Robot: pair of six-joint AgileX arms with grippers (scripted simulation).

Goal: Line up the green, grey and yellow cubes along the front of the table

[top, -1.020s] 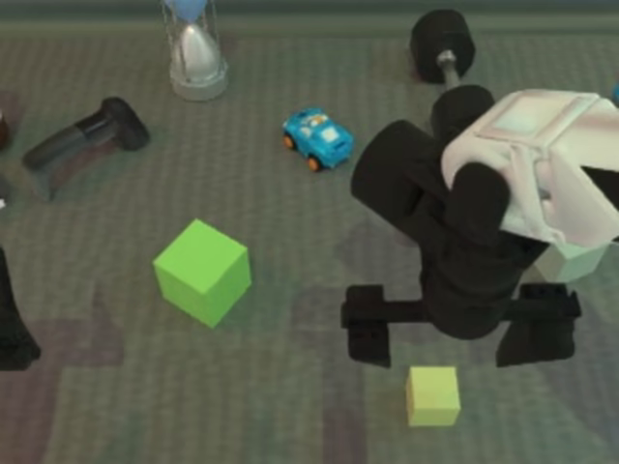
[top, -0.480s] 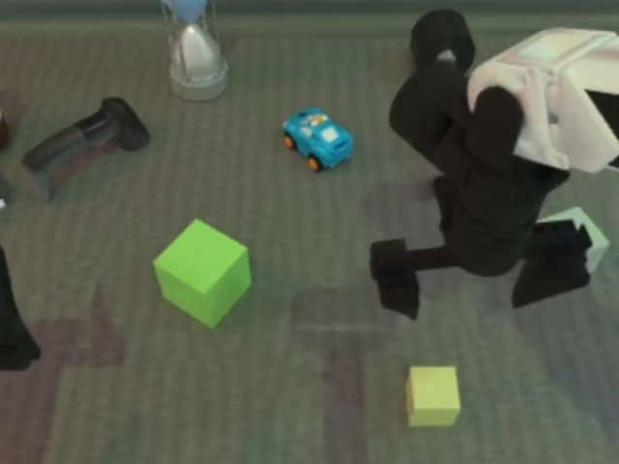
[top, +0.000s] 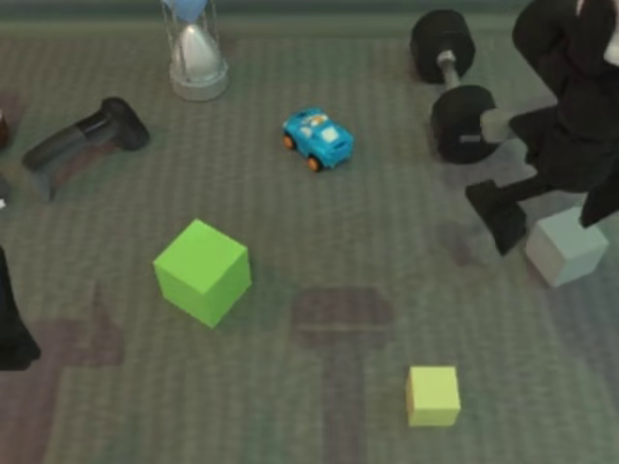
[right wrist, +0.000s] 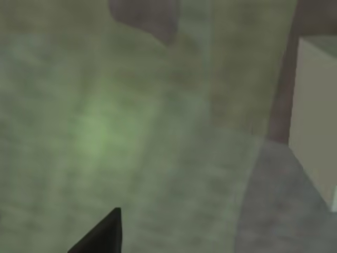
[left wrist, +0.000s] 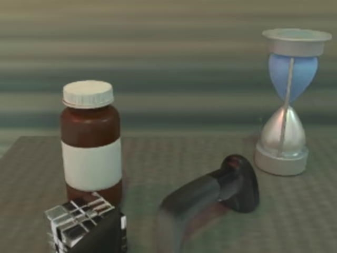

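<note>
Three cubes (top: pixel 202 271) sit skewed and scattered; right gripper (top: pixel 551 217) spread, left unclear.

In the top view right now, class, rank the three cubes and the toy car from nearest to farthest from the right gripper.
Measured from the right gripper, open at the table's right edge:
1. Grey cube, right beside it, just in front of the fingers.
2. Yellow cube, front, right of centre.
3. Toy car, back, near the middle; not much farther than the yellow cube.
4. Green cube, left of centre.

Right claw (top: pixel 546 208) at the table's right edge, fingers spread; left arm (top: pixel 14 324) parked far left.
</note>
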